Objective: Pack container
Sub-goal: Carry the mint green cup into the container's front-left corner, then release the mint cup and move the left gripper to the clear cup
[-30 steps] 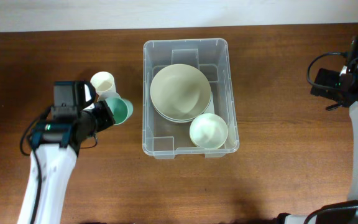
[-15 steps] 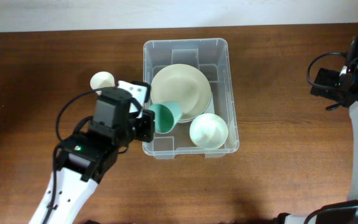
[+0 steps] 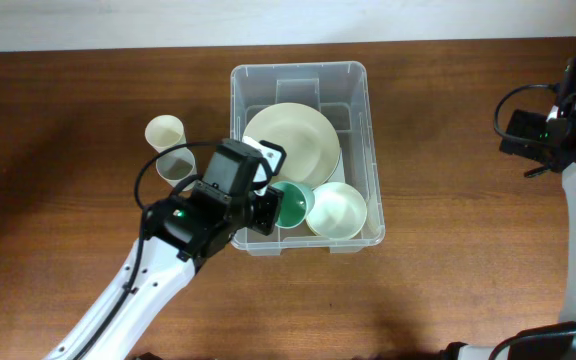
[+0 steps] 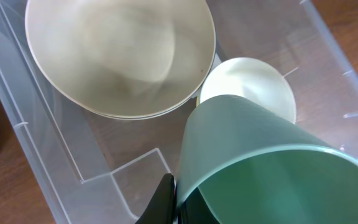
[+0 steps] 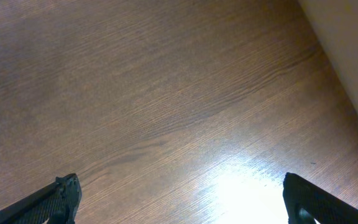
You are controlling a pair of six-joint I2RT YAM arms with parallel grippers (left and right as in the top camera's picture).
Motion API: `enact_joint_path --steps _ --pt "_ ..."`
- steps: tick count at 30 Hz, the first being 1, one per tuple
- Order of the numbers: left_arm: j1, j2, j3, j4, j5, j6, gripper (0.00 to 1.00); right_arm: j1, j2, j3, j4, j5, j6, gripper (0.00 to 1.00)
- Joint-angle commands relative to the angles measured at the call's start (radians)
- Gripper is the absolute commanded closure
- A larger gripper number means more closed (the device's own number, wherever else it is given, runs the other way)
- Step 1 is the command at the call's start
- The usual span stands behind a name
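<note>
Two small cups upright at the far left of the dark wood-grain table [image 3: 448, 200]: a glossy cream cup [image 3: 164, 131] and, just beside it, a duller grey-brown cup [image 3: 175, 165]. Next rightward, the left gripper [image 3: 271, 210], clamped on the wall of a smooth sea-green cup [image 3: 290, 203], held tilted over the near left part of the container [image 3: 298, 72]. Clear plastic bin at mid-table, rectangular, with rounded corners and moulded ribs and steps along the walls. Inside, toward the far end, a wide matte cream bowl [image 3: 290, 148] nested in another like it. At the near right corner, a small off-white bowl [image 3: 336, 210], round and smooth. Green cup close between those two, rim near the small bowl's; contact impossible to judge. Bare bin floor only at the near left corner, in a strip at the far end and along the right side beside the wide bowl. Wide bare wood right of the bin. Far right, at the table's edge and well apart from the bin, the right gripper [image 5: 179, 202], fingers spread wide, holding nothing.
</note>
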Motion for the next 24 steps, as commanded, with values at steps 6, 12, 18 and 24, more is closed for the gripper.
enact_joint_path --steps 6,12,18,24 --pt "-0.029 0.079 0.018 -0.028 -0.080 0.044 1.00 -0.003 0.003 0.004 0.001 0.012 0.001 0.01" --pt "-0.029 0.097 0.018 -0.092 -0.240 0.044 0.99 -0.003 0.003 0.004 0.001 0.012 0.001 0.01" --pt "-0.029 0.110 0.018 -0.092 -0.229 0.040 0.99 -0.003 0.003 0.004 0.001 0.012 0.001 0.01" --pt "-0.029 0.177 0.018 -0.081 -0.229 0.040 0.99 -0.003 0.003 0.004 0.001 0.012 0.001 0.01"
